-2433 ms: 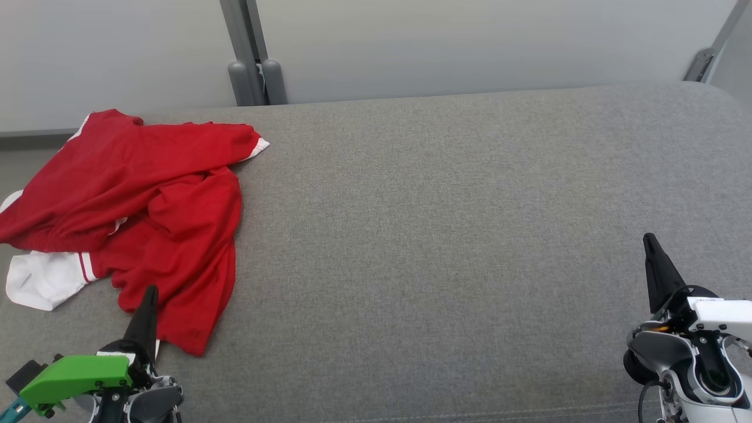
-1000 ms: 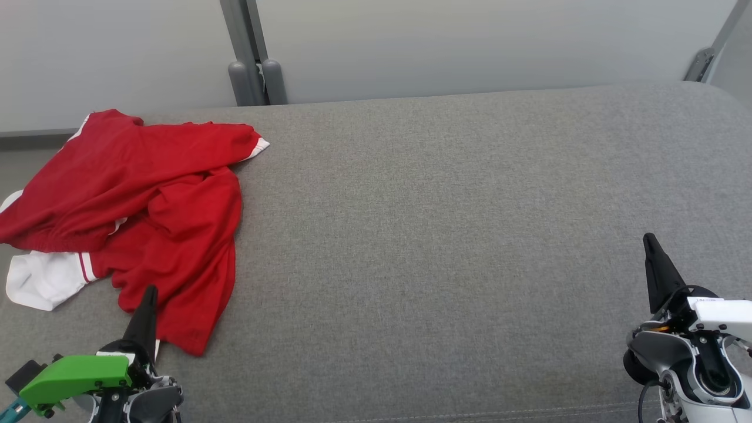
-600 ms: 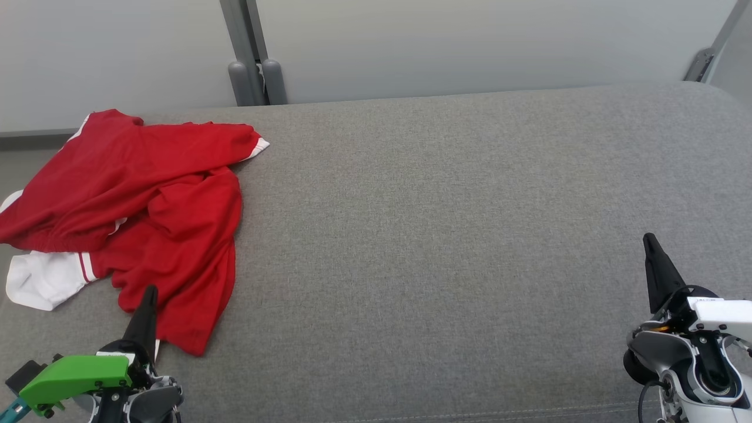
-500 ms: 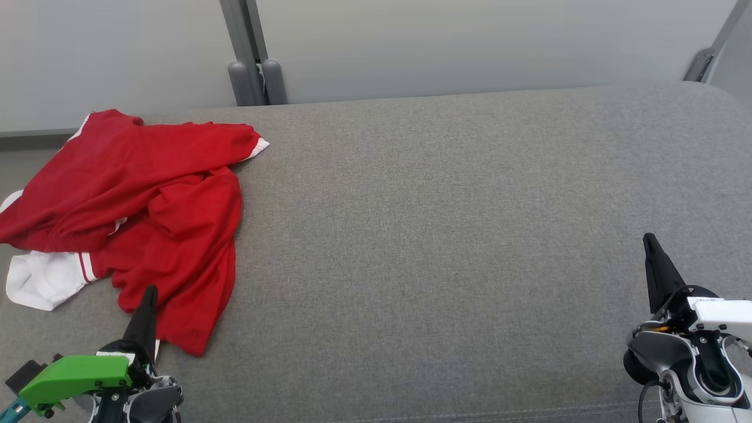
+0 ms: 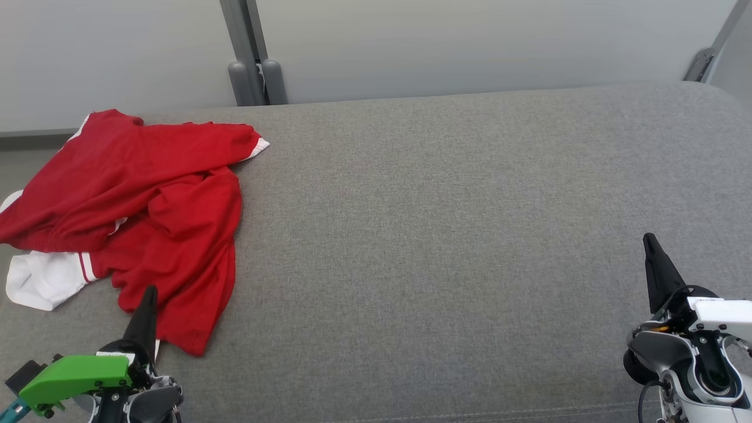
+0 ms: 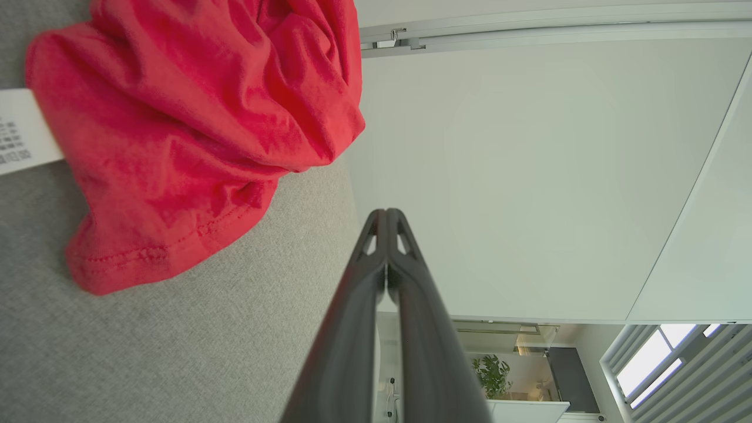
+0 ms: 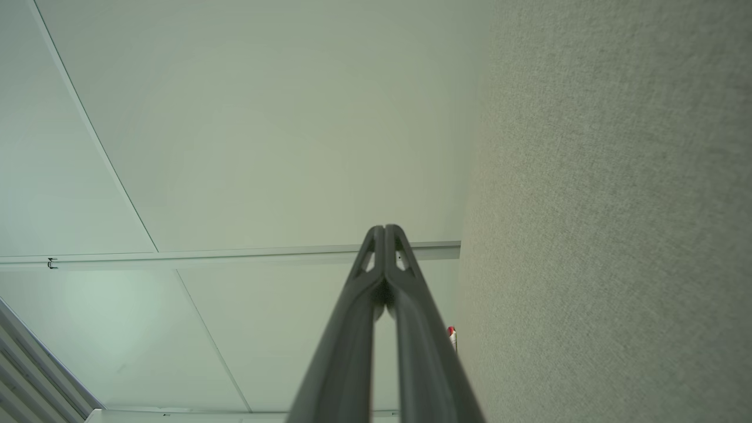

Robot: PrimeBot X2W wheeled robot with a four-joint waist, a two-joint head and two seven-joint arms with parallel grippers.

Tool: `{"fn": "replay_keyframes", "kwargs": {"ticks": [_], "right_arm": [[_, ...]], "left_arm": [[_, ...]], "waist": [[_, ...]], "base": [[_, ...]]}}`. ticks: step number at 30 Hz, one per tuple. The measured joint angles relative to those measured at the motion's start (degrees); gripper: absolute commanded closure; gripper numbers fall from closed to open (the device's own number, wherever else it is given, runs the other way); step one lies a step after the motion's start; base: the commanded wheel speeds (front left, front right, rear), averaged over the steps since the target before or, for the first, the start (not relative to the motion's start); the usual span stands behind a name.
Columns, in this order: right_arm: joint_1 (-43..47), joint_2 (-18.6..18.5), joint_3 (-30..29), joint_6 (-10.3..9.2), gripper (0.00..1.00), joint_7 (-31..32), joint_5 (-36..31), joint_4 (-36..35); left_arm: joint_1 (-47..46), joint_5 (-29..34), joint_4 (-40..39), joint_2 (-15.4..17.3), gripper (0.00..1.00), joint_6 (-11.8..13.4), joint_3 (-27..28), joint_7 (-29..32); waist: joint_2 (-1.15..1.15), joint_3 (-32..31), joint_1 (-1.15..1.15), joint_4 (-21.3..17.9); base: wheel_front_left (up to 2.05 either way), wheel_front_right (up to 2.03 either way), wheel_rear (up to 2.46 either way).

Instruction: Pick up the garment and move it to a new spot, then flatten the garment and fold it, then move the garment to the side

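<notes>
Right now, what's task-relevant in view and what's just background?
Job:
red garment, crumpled at the grey cushion's left end
left gripper, shut, near the garment's hem
right gripper, shut, far right

Background:
grey posts
pale wall

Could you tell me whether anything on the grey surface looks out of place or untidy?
Yes: the red garment lies crumpled in folds at the left side of the grey surface, with a white part poking out underneath; nothing else stands out.

Grey fabric surface [image 5: 440,223] — crumpled red garment [image 5: 147,200] at far-left edge
</notes>
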Motion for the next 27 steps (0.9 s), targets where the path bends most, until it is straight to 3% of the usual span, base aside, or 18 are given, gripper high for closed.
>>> {"fn": "replay_keyframes", "kwargs": {"ticks": [9, 10, 11, 13, 14, 27], "right_arm": [[0.0, 0.0, 0.0, 0.0, 1.0, 0.0, 0.0, 0.0], [0.23, 0.12, 0.0, -0.07, 0.0, 0.0, -0.01, 0.4], [0.73, 0.41, 0.0, -0.08, 1.0, 0.0, -0.01, 1.01], [2.11, 1.09, 0.03, -0.09, 1.0, 0.0, -0.01, 2.43], [2.87, 1.4, 0.05, -0.09, 0.0, 0.0, -0.01, 2.97], [3.72, -0.45, 1.64, -0.1, 0.0, -2.09, -4.9, 2.11]], "left_arm": [[0.0, 0.01, 0.0, -0.08, 1.0, 0.0, 0.02, 0.0], [0.15, -0.04, 0.44, -0.21, 0.0, 0.02, -0.01, -0.01], [0.56, -0.05, 1.04, -0.44, 1.0, 0.02, -0.05, -0.02], [1.7, -0.1, 2.38, -1.0, 1.0, 0.03, -0.19, -0.05], [2.35, -0.1, 2.87, -1.29, 0.0, 0.04, -0.25, -0.05], [3.13, 2.24, 2.68, -1.57, 0.0, 0.07, -1.57, -1.55]], "waist": [[0.0, 0.0, 0.0, 0.0], [0.0, 0.0, 0.0, 0.0], [0.0, 0.0, 0.0, 0.0], [0.0, 0.0, 0.0, 0.0], [0.0, 0.0, 0.0, 0.0], [0.0, 0.12, 0.0, 0.03]], "base": [[0.0, 0.0, 0.0], [0.0, 0.0, 0.0], [0.0, 0.0, 0.0], [0.0, 0.0, 0.0], [0.0, 0.0, 0.0], [0.0, 0.0, 0.0]]}}
